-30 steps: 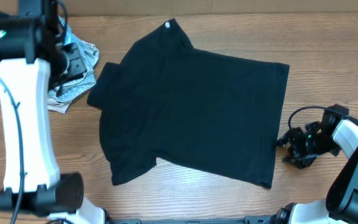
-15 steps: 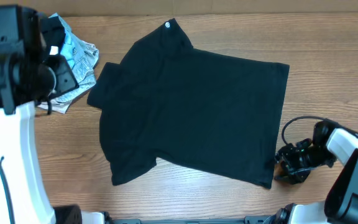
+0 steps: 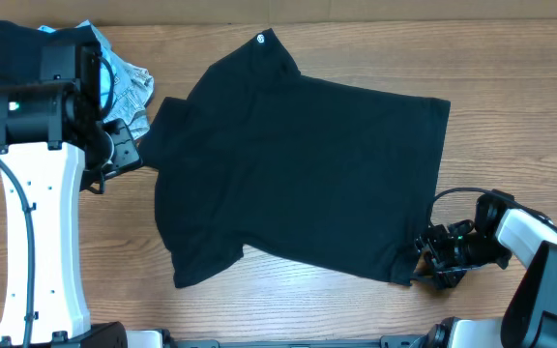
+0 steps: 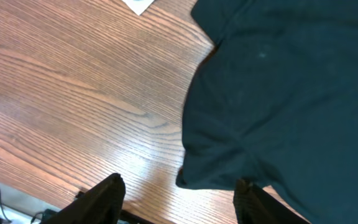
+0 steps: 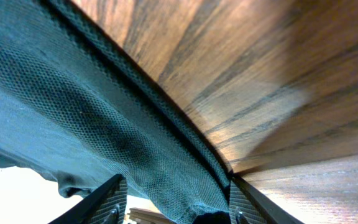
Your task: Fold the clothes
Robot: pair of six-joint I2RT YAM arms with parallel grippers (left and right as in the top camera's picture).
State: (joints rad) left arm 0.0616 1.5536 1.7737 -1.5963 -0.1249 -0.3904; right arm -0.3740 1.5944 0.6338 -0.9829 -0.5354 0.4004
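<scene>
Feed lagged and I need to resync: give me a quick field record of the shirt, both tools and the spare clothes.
T-shirt: black, spread flat on the table, no fold yet
Right tool: open, low at the shirt's near corner, hem between its fingers
Left tool: open, empty, above a sleeve edge and bare wood
Pile: light-blue and black pieces, far corner, beside the left arm

The wooden table [image 4: 73,93] stretches away ahead of my left fingers [image 4: 107,193], warm brown with long streaked grain, and a pale glare lies on it between my two tips. Above my right fingers [image 5: 114,199] the same wood carries a bright patch of light, with darker shadow just to its right.
</scene>
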